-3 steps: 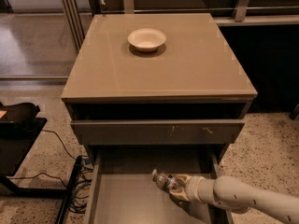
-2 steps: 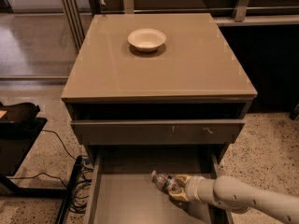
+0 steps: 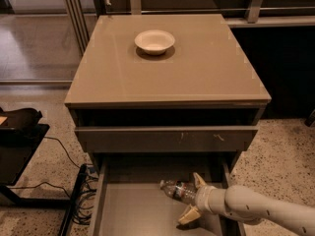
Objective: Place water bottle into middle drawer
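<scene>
The water bottle (image 3: 173, 188) lies on its side in the open middle drawer (image 3: 130, 211), near the drawer's back right, cap pointing left. My gripper (image 3: 193, 197) reaches in from the lower right on a pale arm. Its two pale fingers (image 3: 199, 180) are spread apart, one above and one below the bottle's base end. The jaws stand wider than the bottle and do not squeeze it. The bottle's base end is partly hidden by the gripper.
A white bowl (image 3: 154, 41) sits on the cabinet top (image 3: 197, 77). The drawer above (image 3: 167, 139), with pale scratch marks on its front, stands slightly pulled out and overhangs the back of the middle drawer. A black stand (image 3: 19, 132) and cables (image 3: 74, 181) are on the floor at left.
The gripper's fingers have spread apart around the bottle. The bottle stays at the same spot in the drawer, and the arm has barely moved.
</scene>
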Controlling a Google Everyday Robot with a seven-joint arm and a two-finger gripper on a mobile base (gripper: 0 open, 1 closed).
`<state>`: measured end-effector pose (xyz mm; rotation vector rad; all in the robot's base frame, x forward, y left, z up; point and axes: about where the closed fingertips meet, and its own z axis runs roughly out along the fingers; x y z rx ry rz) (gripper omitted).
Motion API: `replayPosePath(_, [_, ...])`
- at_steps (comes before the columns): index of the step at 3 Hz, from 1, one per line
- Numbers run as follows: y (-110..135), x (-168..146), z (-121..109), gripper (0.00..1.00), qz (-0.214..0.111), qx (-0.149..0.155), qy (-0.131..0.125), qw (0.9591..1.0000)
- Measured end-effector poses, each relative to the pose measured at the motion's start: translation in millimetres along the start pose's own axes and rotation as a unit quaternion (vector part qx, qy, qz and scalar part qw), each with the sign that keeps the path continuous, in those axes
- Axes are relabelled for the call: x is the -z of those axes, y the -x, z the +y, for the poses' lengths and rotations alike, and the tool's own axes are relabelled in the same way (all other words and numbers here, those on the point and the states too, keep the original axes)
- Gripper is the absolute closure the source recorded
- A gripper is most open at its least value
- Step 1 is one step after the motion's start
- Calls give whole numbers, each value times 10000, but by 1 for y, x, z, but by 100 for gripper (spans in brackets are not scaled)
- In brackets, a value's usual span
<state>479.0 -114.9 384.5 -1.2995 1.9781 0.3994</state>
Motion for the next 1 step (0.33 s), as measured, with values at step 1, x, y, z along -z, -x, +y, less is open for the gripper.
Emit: replayPosePath(1, [0,0,0,0,0,0,0,10000])
